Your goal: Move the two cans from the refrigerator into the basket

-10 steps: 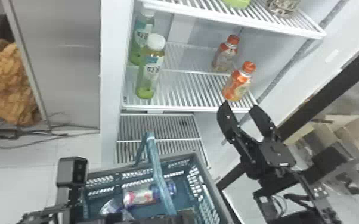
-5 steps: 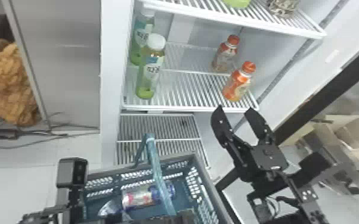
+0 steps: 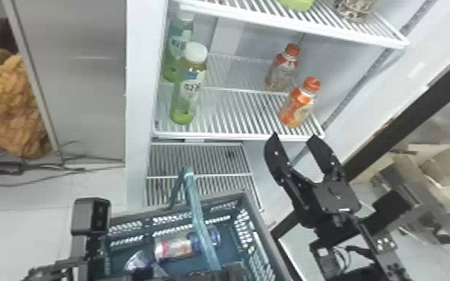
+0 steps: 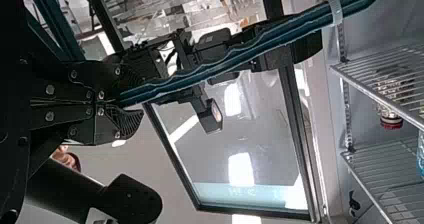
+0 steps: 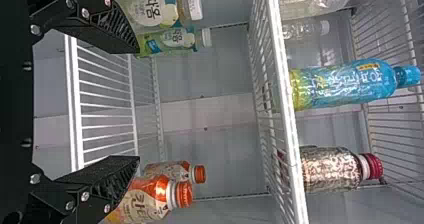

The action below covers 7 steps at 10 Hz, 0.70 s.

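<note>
The left tool (image 3: 213,273) clasps the dark teal perforated basket's (image 3: 263,244) plastic handle (image 3: 199,220), a silver-red metal can (image 3: 172,249) and a blue can (image 3: 210,238) lying inside just beyond it (the right tool (image 3: 294,135) hangs spread, empty).

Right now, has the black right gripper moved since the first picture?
Yes: in the head view, the right gripper shifted slightly left relative to the white wire shelf.

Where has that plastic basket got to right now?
The basket is at the head view's bottom, left of centre, just below the lowest wire shelf; the left wrist view shows the left gripper gripping its handle.
</note>
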Motion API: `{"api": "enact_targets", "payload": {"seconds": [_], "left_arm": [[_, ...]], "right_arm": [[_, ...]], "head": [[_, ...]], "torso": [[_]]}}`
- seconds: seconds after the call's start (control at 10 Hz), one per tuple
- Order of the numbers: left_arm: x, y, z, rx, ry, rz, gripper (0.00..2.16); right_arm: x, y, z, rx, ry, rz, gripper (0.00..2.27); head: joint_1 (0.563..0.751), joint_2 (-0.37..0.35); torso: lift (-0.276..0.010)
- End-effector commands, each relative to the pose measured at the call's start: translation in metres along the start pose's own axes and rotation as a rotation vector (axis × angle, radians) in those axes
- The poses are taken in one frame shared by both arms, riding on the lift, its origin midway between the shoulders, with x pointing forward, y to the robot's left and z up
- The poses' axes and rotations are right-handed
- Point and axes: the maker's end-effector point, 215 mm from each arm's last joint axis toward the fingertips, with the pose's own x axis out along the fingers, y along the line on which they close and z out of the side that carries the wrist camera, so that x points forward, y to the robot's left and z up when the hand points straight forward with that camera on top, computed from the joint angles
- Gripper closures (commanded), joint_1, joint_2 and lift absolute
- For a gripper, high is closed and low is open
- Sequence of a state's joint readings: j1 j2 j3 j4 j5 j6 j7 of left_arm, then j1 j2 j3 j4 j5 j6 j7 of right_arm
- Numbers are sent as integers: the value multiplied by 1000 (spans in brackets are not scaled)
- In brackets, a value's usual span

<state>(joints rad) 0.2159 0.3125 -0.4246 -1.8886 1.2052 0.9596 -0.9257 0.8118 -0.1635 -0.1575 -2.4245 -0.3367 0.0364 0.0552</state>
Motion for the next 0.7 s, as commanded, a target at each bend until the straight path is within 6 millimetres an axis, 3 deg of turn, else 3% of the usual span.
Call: {"api": "enact_targets", "payload": {"seconds": [0.0, 0.6], "left_arm": [[0, 0, -1, -2, 2, -1, 1161], [1, 0, -1, -1, 4, -2, 1161]], "right_arm": [[2, -1, -1, -4, -1, -1, 277], [2, -1, -1, -11, 0, 0, 277]], "head": [[695, -350], [695, -350]], "torso": [[-276], [-276]]}}
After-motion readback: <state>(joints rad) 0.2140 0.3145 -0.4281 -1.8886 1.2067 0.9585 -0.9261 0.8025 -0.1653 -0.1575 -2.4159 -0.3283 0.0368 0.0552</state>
